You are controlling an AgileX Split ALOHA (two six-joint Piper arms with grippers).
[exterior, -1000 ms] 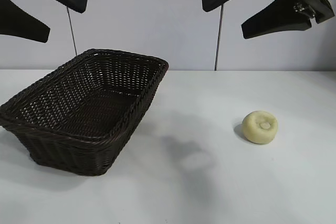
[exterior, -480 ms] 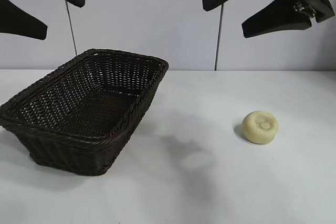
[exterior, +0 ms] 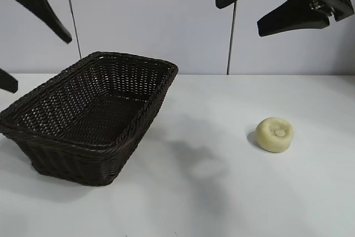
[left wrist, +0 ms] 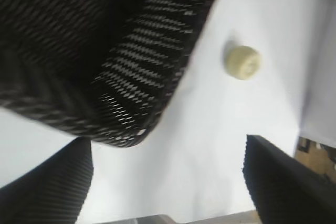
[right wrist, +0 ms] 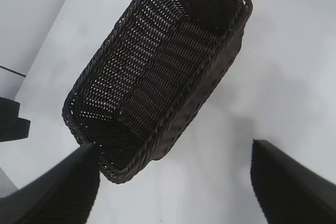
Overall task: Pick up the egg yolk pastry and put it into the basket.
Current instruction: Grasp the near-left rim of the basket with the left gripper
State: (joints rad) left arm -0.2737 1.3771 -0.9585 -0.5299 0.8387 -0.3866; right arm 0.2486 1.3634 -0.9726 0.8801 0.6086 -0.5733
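Observation:
The egg yolk pastry (exterior: 274, 134), a small pale yellow puck with a dimple on top, lies on the white table right of centre, apart from everything; the left wrist view also shows the pastry (left wrist: 242, 62). The dark brown wicker basket (exterior: 133, 116) stands at the left with nothing in it that I can see. My left gripper (exterior: 44, 65) hangs open above and in front of the basket's near end. High over the table, above and in front of the pastry, my right gripper (exterior: 238, 18) is open and holds nothing. The right wrist view shows the basket (right wrist: 231, 30) but not the pastry.
A white wall with two thin dark vertical lines (exterior: 230, 40) stands behind the table. Bare white tabletop (exterior: 211, 192) lies between basket and pastry and along the front.
My left gripper has swung down and to the left, its fingers now steeper and farther apart in view. The right gripper, pastry and basket have stayed put.

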